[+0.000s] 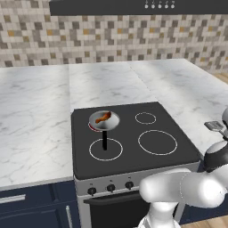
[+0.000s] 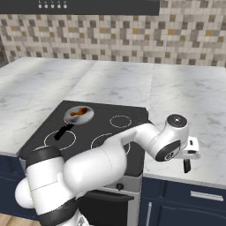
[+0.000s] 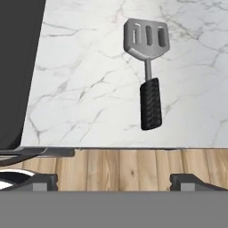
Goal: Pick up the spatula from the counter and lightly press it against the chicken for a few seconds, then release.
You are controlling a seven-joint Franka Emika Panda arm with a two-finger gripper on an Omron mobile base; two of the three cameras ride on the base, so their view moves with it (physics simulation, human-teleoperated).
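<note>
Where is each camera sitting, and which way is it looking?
Left base view: behind and left of the arm, looking forward and down at the stove; arm shows lower right.
Right base view: behind its right, facing the same stove; arm rises lower left.
Hand view: rides on the open gripper, looking down at the spatula on the counter; tips at bottom.
Shared: both base views show the pan with chicken.

Left base view, 3 o'clock: the spatula (image 1: 213, 125) has its handle end hidden behind the arm (image 1: 217, 153). Chicken (image 1: 103, 118) too small for detail. Right base view, 4 o'clock: a dark stub (image 2: 187, 166) below the arm, finger or handle, cannot tell. Hand view, 9 o'clock: stove (image 3: 18, 67) cut off.
</note>
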